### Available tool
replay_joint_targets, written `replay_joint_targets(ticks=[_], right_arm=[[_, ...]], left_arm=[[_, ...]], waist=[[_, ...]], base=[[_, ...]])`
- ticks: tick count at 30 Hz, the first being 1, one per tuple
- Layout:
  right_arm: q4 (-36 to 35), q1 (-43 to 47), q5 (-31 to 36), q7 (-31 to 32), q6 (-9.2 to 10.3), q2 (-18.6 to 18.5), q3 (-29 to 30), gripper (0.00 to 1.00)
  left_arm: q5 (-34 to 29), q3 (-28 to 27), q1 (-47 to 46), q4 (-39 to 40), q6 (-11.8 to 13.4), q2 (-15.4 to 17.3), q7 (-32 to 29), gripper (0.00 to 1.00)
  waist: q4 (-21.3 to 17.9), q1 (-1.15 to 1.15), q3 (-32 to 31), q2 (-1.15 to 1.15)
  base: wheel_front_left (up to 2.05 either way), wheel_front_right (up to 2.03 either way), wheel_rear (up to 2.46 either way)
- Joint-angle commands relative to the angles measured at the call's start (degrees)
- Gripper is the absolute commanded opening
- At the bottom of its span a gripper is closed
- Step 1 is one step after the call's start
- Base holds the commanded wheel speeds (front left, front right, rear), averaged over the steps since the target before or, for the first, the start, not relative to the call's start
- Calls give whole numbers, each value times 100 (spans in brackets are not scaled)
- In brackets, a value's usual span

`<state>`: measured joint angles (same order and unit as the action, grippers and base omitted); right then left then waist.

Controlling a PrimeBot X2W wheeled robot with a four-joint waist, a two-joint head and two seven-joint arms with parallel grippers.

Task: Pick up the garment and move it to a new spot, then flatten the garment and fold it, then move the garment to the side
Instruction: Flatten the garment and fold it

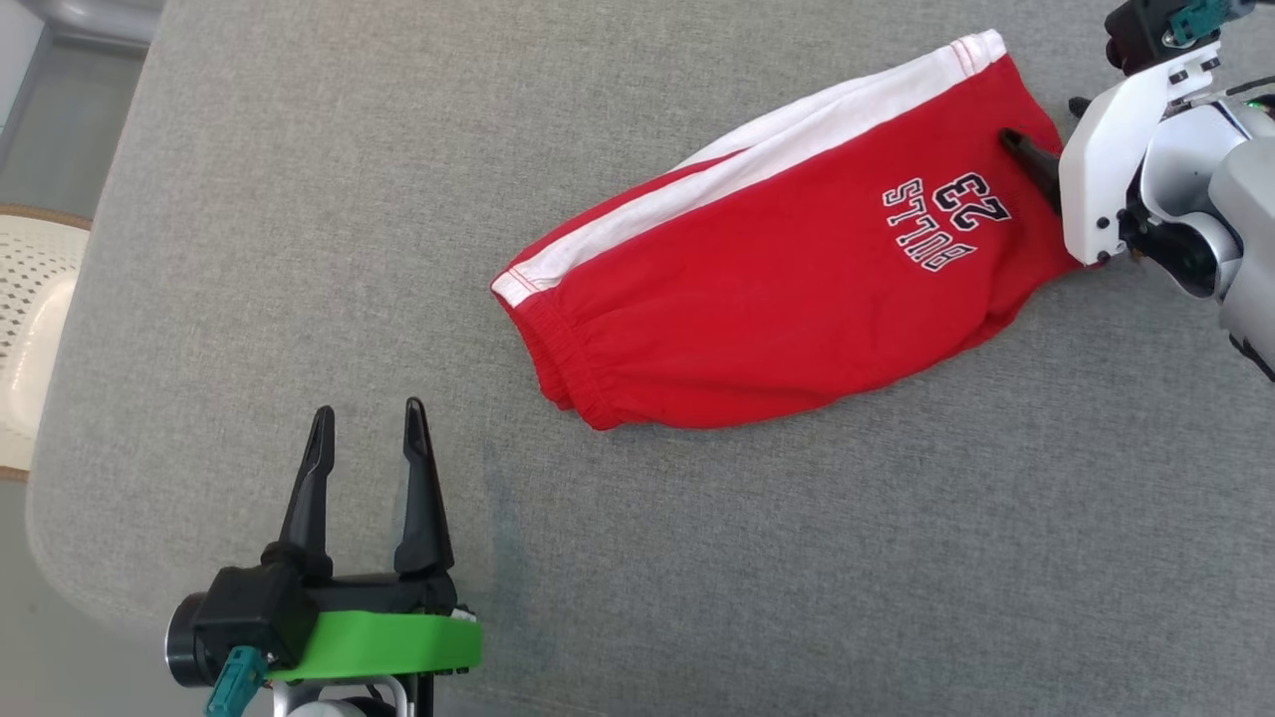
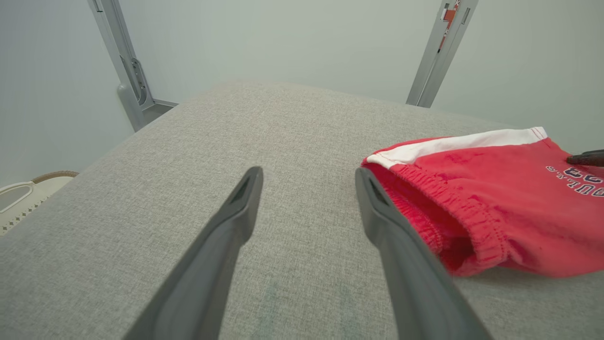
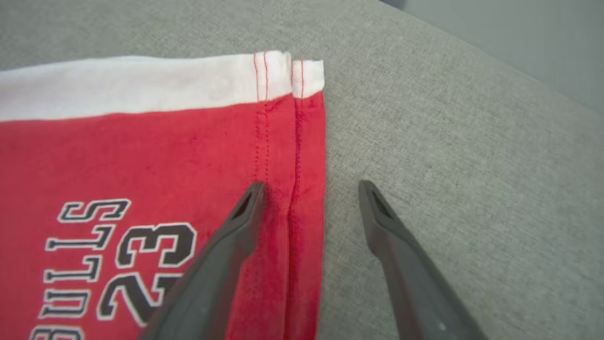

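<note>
**Desk:** Where was the garment?

**Photographer:** The red fabric shorts (image 1: pixel 777 289), trimmed with a white side stripe, lay slantwise on the grey woven-fabric counter (image 1: pixel 299 199), toward the robot's right in the head view. The gathered elastic waistband (image 2: pixel 453 208) faced the robot's left. The black-and-white "BULLS 23" print (image 1: pixel 946 224) sat face up near the other end. In the right wrist view the two stitched leg hems lay one on the other, slightly offset.

**Desk:** And the left arm?

**Photographer:** The left pincer (image 1: pixel 369 406), on its green-and-black mount, stood over bare counter with its two long dark fingers spread apart and nothing between them. It was near the waistband but apart from it.

**Desk:** The right one?

**Photographer:** The right pincer (image 3: pixel 311 185) was spread wide too, holding nothing. It straddled the hem edge, with one finger over the red cloth beside the print and the other over the grey counter just past the hem. Whether the first fingertip pressed the fabric could not be told.

**Desk:** Anything round the edges?

**Photographer:** A white perforated plastic object (image 1: pixel 25 319) with a brown rim sat beyond the counter's left edge. Two grey metal posts (image 2: pixel 125 66) rose against a pale wall behind the counter.
</note>
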<state>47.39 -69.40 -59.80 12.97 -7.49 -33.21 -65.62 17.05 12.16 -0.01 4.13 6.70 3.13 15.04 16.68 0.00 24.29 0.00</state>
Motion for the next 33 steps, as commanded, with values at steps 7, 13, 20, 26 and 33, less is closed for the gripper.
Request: replay_joint_targets(ticks=[7, 13, 20, 26, 33], right_arm=[[606, 581, 170, 424, -1, 385, 101, 100], [335, 943, -154, 328, -16, 365, 383, 0], [-5, 1544, -757, -299, 7, 124, 1031, 0], [-370, 2266, -1304, -616, 7, -113, 1468, 0], [-352, 2932, -1742, -1053, 4, -439, 1985, 0]], left_arm=[[189, 84, -102, -6, 34, -23, 15, 100], [253, 53, -66, -60, 44, -23, 16, 100], [41, -109, 276, -243, -192, -17, 16, 100], [-176, -272, 603, -384, -419, -16, 16, 100], [-322, -327, 766, -392, -591, -17, 16, 100]], waist=[[226, 0, 171, 0], [83, 0, -15, 0], [-498, 0, -631, 0], [-1007, 0, -1103, 0], [-1228, 0, -1171, 0]], base=[[0, 0, 0], [0, 0, 0], [0, 0, 0], [0, 0, 0], [0, 0, 0]])
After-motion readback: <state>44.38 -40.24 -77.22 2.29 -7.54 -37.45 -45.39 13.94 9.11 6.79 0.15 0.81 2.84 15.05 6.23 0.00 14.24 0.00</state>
